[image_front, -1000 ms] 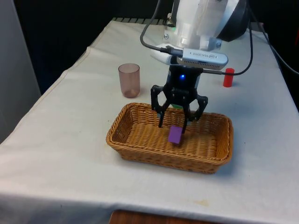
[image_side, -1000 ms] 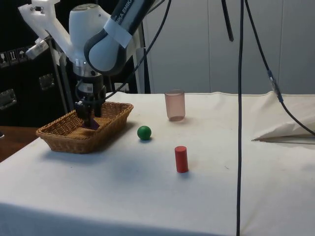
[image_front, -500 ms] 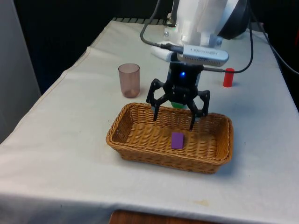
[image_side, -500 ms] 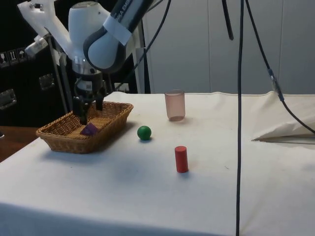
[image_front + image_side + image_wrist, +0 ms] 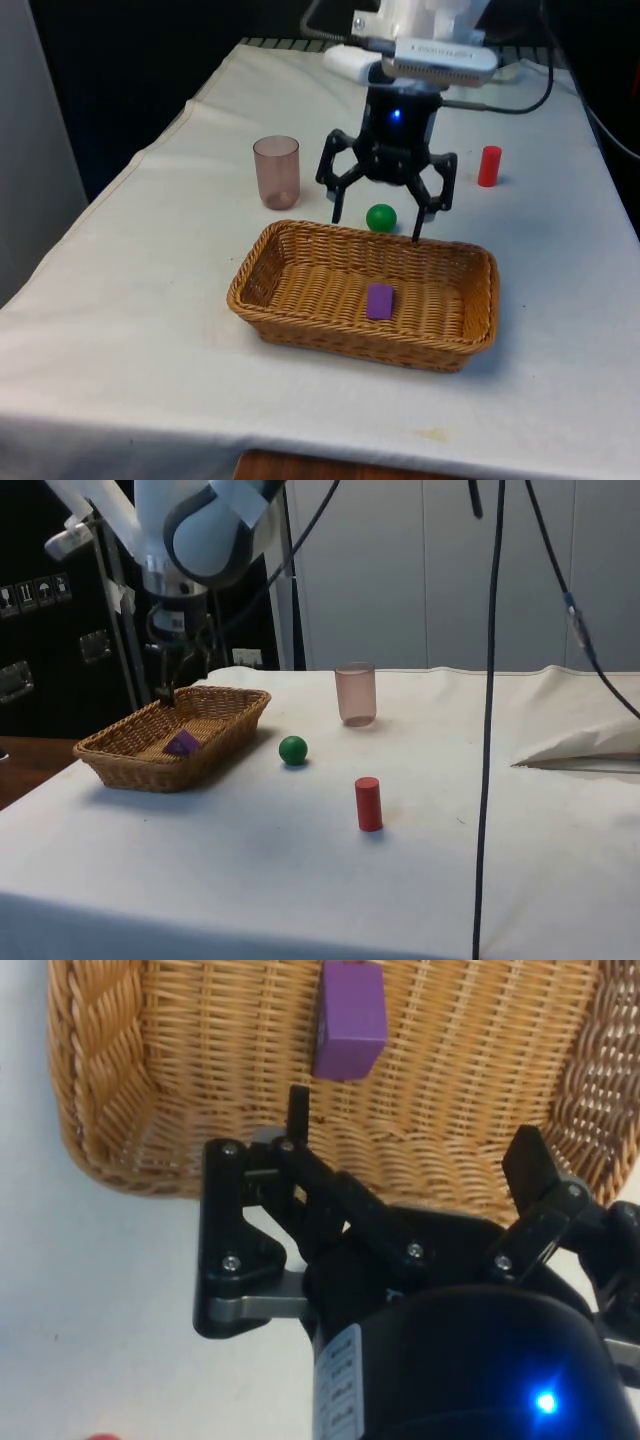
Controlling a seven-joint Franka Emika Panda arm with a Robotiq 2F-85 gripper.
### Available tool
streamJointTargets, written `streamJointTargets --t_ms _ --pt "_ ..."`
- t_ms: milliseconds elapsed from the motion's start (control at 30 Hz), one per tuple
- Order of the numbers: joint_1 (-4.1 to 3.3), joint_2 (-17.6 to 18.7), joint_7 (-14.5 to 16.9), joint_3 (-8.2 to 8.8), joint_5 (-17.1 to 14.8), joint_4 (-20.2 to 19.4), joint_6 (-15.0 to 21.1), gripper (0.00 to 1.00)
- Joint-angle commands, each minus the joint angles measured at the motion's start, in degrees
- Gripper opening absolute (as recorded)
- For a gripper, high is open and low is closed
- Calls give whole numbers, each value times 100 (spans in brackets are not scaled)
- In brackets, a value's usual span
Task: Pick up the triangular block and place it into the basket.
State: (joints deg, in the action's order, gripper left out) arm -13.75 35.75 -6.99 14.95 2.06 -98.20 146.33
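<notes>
Hovering above the far rim of the wicker basket (image 5: 470, 300), our gripper (image 5: 385, 205) has its fingers (image 5: 337, 213) spread wide and empty. We see the purple block (image 5: 379, 300) lying on the basket floor, so we judge the placing done; only withdrawal remains.

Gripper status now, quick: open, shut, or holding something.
Gripper: open and empty, raised above the far rim of the basket; the purple block lies loose on the basket floor.
</notes>
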Motion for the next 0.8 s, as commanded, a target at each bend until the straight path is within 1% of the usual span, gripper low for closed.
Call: streamJointTargets --t_ms 0,133,167,200,233,300,333,433,467,500,567,700,733,767 --pt "-29 -109 -11 17 29 -80 -57 100" --pt "-46 -332 -6 11 69 -218 -235 100" --pt "-46 -367 0 11 74 -241 -264 100" --pt "-29 -332 6 -6 57 -206 -246 100" --pt "-52 -407 0 6 80 -275 -298 100" --pt "-63 -487 11 6 92 -332 -384 100" --pt "-80 -556 29 6 97 -384 -464 100" --pt "-92 -659 46 0 103 -458 -596 100" --pt "-69 -584 46 -11 74 -390 -544 100" --pt "-97 -693 52 -6 103 -487 -642 100" --pt "-115 -779 74 -11 109 -561 -762 100" --pt "-132 -894 97 -23 115 -636 -940 100" --pt "-120 -859 97 -29 92 -602 -934 100" --pt "-138 -940 109 -29 109 -665 -1043 100"
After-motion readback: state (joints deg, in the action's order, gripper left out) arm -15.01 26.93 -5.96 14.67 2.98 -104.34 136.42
